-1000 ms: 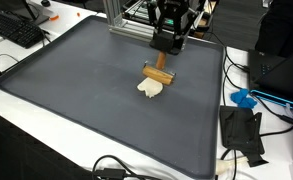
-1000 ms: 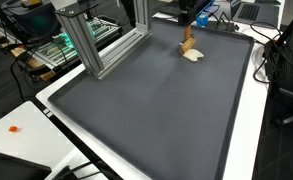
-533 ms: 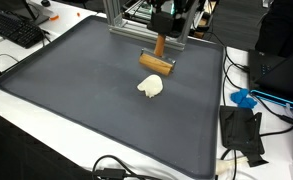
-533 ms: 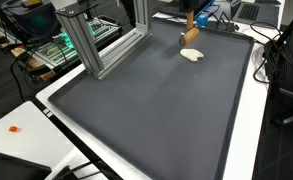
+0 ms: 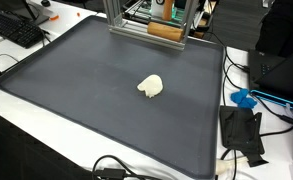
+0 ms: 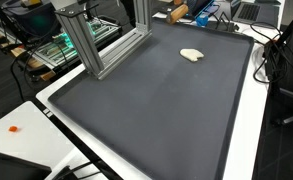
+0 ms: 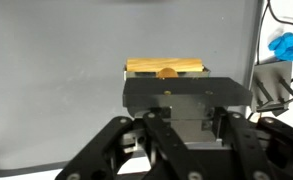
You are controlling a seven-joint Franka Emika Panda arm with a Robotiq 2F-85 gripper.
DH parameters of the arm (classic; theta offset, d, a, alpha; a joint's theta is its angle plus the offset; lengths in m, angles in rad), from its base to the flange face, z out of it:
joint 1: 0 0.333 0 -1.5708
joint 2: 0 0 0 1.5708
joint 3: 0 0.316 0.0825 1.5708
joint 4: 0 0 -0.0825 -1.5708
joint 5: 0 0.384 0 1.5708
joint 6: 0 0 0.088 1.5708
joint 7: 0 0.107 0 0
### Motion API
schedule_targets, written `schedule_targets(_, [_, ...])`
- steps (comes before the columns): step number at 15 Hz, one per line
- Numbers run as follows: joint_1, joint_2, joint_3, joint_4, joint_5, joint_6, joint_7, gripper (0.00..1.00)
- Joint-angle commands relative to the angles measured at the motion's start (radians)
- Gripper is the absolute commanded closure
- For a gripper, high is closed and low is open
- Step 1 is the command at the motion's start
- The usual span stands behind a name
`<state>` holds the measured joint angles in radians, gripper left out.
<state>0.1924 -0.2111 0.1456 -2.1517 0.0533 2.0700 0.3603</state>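
Observation:
My gripper (image 7: 166, 97) is shut on the handle of a wooden T-shaped tool (image 7: 166, 67), whose round roller shows just past the fingers. In both exterior views the tool (image 5: 166, 30) (image 6: 178, 14) hangs high at the far edge of the dark grey mat (image 5: 76, 90), and the gripper is almost out of the top of the frame. A small cream-white lump (image 5: 151, 86) (image 6: 191, 55) lies alone on the mat, well below and apart from the tool.
An aluminium frame (image 5: 114, 15) (image 6: 86, 40) stands at the mat's far edge. A keyboard (image 5: 16, 30) lies off one corner. A blue object (image 5: 244, 98), a black device (image 5: 241, 130) and cables sit beside the mat on the white table.
The gripper has risen and moved back with the wooden tool, away from the white lump. The lump has stayed where it was.

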Motion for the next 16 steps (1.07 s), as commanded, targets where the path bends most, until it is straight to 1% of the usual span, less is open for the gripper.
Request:
schedule_targets(1, [-0.011, -0.154, -0.004, -0.094, 0.082, -0.066, -0.089, 0.78])
schedule_targets(4, [-0.014, -0.251, -0.006, -0.163, 0.100, -0.086, -0.123, 0.78])
schedule_targets(9, [-0.013, -0.393, -0.017, -0.279, 0.094, -0.119, -0.184, 0.78])
schedule_targets(12, [-0.019, -0.455, -0.027, -0.329, 0.085, -0.145, -0.212, 0.78])
schedule_targets(16, [-0.022, -0.507, -0.037, -0.376, 0.088, -0.167, -0.242, 0.78])
